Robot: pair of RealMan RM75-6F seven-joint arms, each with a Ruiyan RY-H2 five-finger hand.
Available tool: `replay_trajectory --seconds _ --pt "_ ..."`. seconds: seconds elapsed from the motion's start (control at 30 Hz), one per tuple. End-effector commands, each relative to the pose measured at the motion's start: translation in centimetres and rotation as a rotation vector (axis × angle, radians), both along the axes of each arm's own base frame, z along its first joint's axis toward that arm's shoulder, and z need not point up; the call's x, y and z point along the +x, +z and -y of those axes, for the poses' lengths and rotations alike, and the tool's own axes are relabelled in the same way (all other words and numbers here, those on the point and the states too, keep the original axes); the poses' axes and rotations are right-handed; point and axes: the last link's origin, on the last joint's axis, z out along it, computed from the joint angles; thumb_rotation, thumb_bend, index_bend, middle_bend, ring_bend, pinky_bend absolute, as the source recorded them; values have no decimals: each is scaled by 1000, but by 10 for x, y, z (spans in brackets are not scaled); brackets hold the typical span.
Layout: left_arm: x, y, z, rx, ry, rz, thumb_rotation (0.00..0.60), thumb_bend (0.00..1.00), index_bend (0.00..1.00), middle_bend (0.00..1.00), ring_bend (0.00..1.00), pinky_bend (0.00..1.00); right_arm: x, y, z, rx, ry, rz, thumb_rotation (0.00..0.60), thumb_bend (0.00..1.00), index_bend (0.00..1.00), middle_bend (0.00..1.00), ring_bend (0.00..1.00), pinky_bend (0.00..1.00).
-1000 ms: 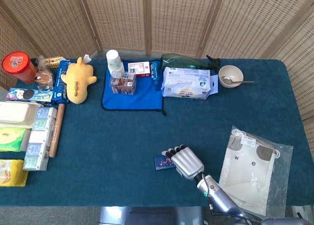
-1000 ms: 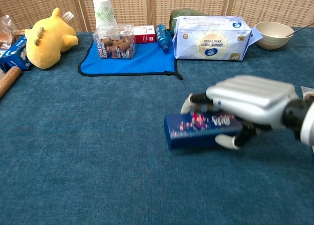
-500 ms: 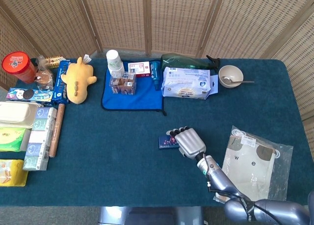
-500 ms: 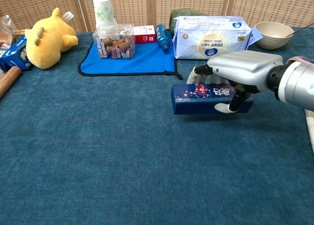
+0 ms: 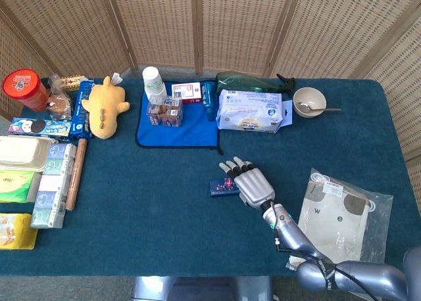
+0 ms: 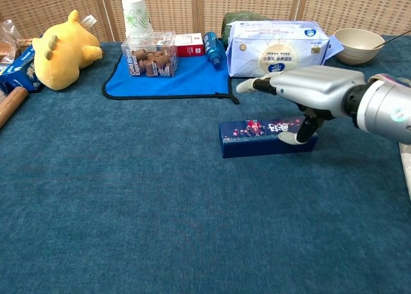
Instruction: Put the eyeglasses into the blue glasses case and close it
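Resting flat on the dark teal cloth-covered table, the long dark blue rectangular glasses case with a pink floral print is seen shut, lid down. The right hand is spread over its right end, fingers stretched forward and apart, thumb down against the case's front edge; the case is no longer gripped. The left hand is not in view. No eyeglasses are visible anywhere; they are probably inside the case already, but this cannot be confirmed. If so, the task is judged nearly done, only withdrawal of the hand being left.

Readable writing: "Cold Brew" on the clear plastic box of brown capsules on the blue mat. Print on the white and blue wet-wipe pack and on the case's lid is too small to be read.
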Motion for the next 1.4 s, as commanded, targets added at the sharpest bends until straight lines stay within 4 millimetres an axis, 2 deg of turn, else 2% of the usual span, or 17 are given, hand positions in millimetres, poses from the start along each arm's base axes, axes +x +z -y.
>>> replay_trajectory --seconds 0.03,0.2,0.3,0.47,0.63,0.83,0.9,1.07,1.2,1.4 --pt "2 -2 -2 -10 2 2 600 295 182 106 0 0 -2 9 -3 -11 -4 12 600 369 0 91 14 181" --pt "3 -4 -5 -45 34 -7 600 296 178 102 0 0 -6 31 -14 -56 -30 84 600 369 12 104 23 181" --pt "3 -4 -8 -81 71 -23 600 294 177 105 0 0 -17 48 -26 -114 -38 113 600 370 24 115 34 181" --pt "10 -12 -16 -115 89 -24 600 295 177 106 0 0 -40 70 -48 -212 -78 150 600 369 61 139 48 181" --pt "12 -19 -26 -131 117 -55 600 294 178 106 0 0 -74 91 -74 -338 -104 117 600 369 108 159 66 181" --pt "13 -26 -31 -152 147 -72 600 295 179 107 0 0 -99 106 -95 -415 -156 90 600 369 132 170 78 180" --pt "15 -36 -32 -174 162 -67 600 295 180 108 0 0 -117 114 -113 -446 -223 87 600 369 146 173 77 172" --pt "17 -43 -30 -179 186 -78 600 295 182 114 0 0 -140 123 -140 -490 -312 75 600 369 163 177 78 156" --pt "19 -42 -24 -174 196 -82 600 295 182 114 0 0 -151 127 -154 -508 -351 75 600 371 164 176 78 148" --pt "25 -41 -18 -169 182 -86 600 295 181 115 0 0 -155 131 -163 -515 -345 87 600 369 165 176 78 146"
